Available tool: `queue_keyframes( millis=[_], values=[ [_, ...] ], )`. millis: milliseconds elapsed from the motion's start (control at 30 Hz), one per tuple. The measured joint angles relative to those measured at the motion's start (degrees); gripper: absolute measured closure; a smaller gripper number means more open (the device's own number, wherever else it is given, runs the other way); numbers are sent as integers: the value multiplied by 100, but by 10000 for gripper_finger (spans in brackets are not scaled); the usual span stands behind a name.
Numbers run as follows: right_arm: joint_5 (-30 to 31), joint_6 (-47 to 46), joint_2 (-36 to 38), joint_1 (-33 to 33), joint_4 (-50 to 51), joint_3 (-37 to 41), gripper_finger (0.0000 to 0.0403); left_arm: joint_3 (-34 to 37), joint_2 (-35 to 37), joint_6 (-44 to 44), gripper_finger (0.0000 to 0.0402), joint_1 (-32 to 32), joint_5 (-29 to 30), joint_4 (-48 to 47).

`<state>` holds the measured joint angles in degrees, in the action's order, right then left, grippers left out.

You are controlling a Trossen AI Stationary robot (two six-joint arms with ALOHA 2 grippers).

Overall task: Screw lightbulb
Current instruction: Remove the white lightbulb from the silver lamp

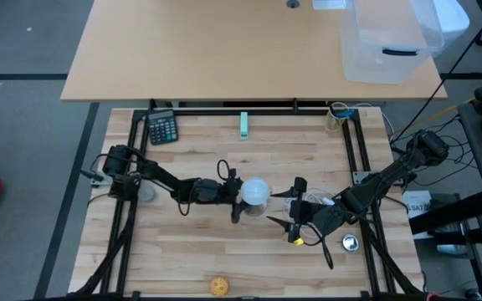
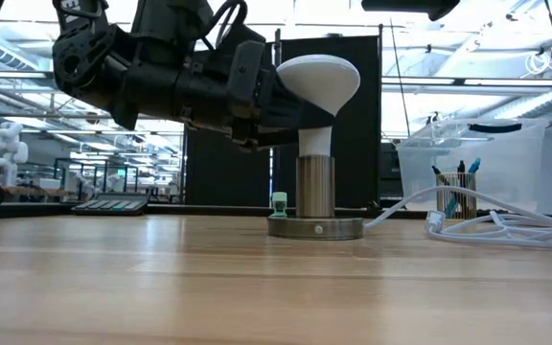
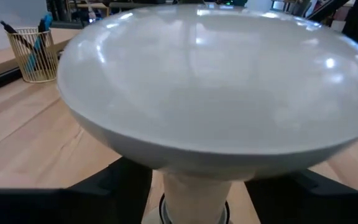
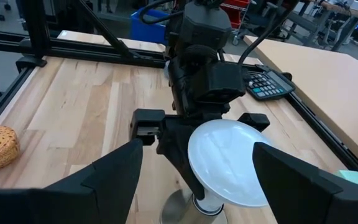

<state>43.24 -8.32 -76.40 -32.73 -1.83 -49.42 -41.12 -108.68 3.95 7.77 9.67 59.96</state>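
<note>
The white lightbulb [image 2: 316, 81] stands upright with its narrow neck [image 2: 316, 142] in a metal socket [image 2: 316, 187] on a round base [image 2: 316, 228], mid-table [image 1: 255, 191]. My left gripper [image 1: 243, 199] reaches in from the table's left, its two fingers on either side of the neck below the globe, which fills the left wrist view [image 3: 210, 87]. My right gripper [image 1: 294, 211] hangs open to the bulb's right and above it, looking down on it [image 4: 229, 162], with nothing between its fingers. My left gripper has the lightbulb's narrow neck between its two fingers [image 4: 176, 149], one on each side, under the globe's wide rim [image 4: 194, 158]. They come in nearly level from the table's left. The bulb stays upright, its neck down in the socket.
A calculator [image 1: 162, 128] and a small green piece [image 1: 244, 125] lie at the far side, a yellowish ball [image 1: 218, 286] at the near edge, a grey disc [image 1: 350, 243] at the right. White cable [image 2: 487, 225] trails from the base. Black frame rails [image 1: 358, 142] border the table.
</note>
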Motion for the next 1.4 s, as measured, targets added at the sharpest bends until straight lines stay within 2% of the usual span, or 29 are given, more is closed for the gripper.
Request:
queue_keyframes(
  millis=[133, 267, 500, 667, 867, 967, 1100, 1267, 1400],
  values=[
    [-66, -110, 0, -15, 67, 1, 110, 0, 0, 0, 185, 0, 0, -10],
    [-614, -190, -113, -124, 103, -1, 110, 0, 0, 2, 204, 0, 0, -36],
    [-535, -401, -842, -477, 1, -1, 110, 0, 0, 0, 218, 0, 2, -80],
    [-80, -1166, -1378, -699, -18, -1, 110, 0, 0, 2, 219, 0, 3, -87],
    [961, -2577, -2152, -895, -137, 0, 110, 0, 0, 10, 220, 0, 4, -88],
    [1222, -3132, -2640, -877, -450, 0, 113, 0, 0, 24, 220, 0, 4, -91],
    [1467, -3522, -3265, -707, -972, 1, 145, 0, 0, 33, 220, 0, 6, -95],
    [2289, -4160, -3724, -456, -1316, 3, 221, 0, 0, 65, 220, 0, 9, -97],
    [2224, -4164, -3786, -244, -1375, 3, 251, 0, 0, 131, 220, 0, 9, -95]
  ],
)
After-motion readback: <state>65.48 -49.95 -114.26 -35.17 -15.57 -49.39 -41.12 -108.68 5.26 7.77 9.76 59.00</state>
